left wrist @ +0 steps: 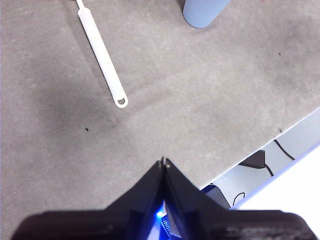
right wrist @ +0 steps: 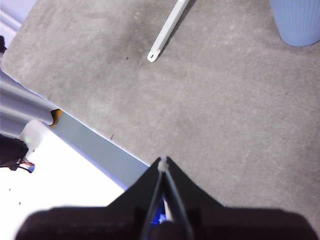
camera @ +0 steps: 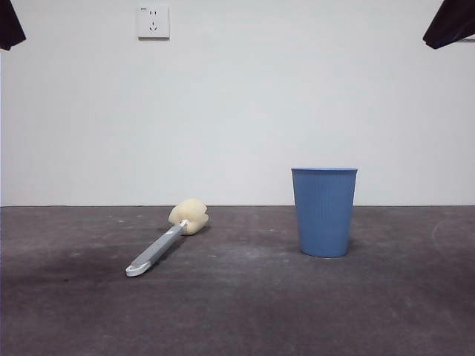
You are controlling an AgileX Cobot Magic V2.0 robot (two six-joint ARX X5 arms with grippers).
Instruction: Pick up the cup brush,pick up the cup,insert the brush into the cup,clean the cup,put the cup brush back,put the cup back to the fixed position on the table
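Both grippers are plain matte black, each a pair of wedge-shaped jaws tapering to a sharp tip. The left gripper (left wrist: 164, 162) has a bright blue glow down in the seam between its jaws, plus tiny pale specks right at the tip. The right gripper (right wrist: 163, 161) has a small whitish nub at its tip and a fainter blue glint low down.

We hold our left gripper (left wrist: 164, 161) high above the table (camera: 245, 311), jaws pressed together and empty. Our right gripper (right wrist: 163, 161) hangs likewise above the table, near its edge, jaws closed, gripping nothing.
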